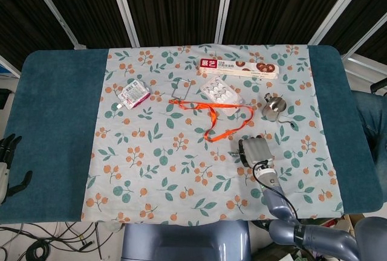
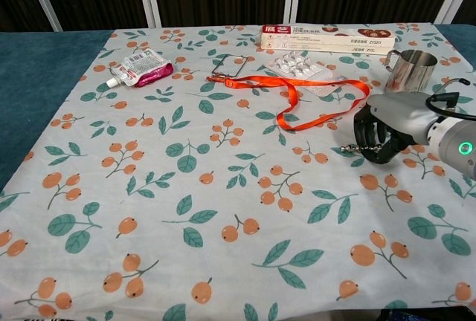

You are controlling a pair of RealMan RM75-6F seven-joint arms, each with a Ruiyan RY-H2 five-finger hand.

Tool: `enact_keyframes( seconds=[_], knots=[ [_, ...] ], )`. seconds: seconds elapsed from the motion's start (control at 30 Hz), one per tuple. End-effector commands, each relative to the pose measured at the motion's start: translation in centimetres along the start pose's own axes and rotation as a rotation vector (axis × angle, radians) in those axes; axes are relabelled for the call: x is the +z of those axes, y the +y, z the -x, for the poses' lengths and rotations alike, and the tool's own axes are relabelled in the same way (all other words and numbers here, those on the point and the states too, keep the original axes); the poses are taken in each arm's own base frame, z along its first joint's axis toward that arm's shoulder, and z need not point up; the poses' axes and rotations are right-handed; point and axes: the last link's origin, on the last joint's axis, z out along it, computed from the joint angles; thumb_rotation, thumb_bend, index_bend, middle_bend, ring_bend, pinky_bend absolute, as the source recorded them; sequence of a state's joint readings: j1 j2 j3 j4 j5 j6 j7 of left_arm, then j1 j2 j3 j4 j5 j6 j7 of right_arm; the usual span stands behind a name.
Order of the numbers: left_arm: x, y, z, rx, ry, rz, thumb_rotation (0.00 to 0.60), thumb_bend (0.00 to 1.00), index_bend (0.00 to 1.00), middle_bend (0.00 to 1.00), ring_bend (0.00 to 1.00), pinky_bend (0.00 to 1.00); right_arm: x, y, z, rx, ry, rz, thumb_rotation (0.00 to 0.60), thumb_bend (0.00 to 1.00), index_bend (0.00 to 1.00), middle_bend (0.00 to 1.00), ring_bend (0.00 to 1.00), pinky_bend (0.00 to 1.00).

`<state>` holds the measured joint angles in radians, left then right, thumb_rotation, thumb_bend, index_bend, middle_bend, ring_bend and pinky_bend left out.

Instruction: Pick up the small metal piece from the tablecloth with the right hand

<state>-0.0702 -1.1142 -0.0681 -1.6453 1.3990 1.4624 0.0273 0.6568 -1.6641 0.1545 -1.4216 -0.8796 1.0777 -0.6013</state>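
Several things lay around the right hand point(image 2: 387, 129) on the tablecloth point(image 2: 186, 209): an orange lanyard point(image 2: 312, 102) just beside it, a metal cup point(image 2: 410, 68) behind, a blister pack point(image 2: 297, 65), a long box point(image 2: 327, 37) and a pink pouch point(image 2: 140, 67). From above, the hand point(image 1: 256, 152) hid what lay under it. The left hand point(image 1: 7, 161) was cut off at the edge, fingers apart. Curled dark fingers point(image 2: 364, 134) closed down over the small metal piece point(image 2: 351, 147), whose chain end poked out leftward on the cloth; whether they gripped it I could not tell.

shiny metal cup point(image 2: 410, 69), matt printed tablecloth point(image 2: 186, 187), glossy pouch point(image 2: 138, 67).
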Motion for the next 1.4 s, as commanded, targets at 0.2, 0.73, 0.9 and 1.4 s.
enact_keyframes(
  seconds=[0.2, 0.73, 0.9, 1.4],
  knots=[
    [0.0, 0.0, 0.0, 0.0, 0.0, -0.001, 0.6, 0.35, 0.0, 0.01, 0.0, 0.0, -0.1, 0.4, -0.9, 0.003, 0.028, 0.009, 0.6, 0.41, 0.62, 0.51, 0.47, 0.31],
    [0.0, 0.1, -0.1, -0.005, 0.003, -0.001, 0.6, 0.35, 0.0, 0.01, 0.0, 0.0, -0.3, 1.2, -7.7, 0.003, 0.161, 0.035, 0.6, 0.41, 0.63, 0.51, 0.48, 0.31],
    [0.0, 0.1, -0.1, -0.005, 0.005, -0.001, 0.6, 0.35, 0.0, 0.01, 0.0, 0.0, 0.0, 0.1, -10.2, -0.069, 0.185, 0.017, 0.6, 0.41, 0.63, 0.51, 0.48, 0.31],
    [0.0, 0.0, -0.1, -0.007, 0.006, 0.0, 0.6, 0.35, 0.0, 0.01, 0.0, 0.0, 2.9, -5.7, -15.1, -0.12, 0.219, -0.032, 0.6, 0.41, 0.64, 0.52, 0.49, 0.31]
  ],
)
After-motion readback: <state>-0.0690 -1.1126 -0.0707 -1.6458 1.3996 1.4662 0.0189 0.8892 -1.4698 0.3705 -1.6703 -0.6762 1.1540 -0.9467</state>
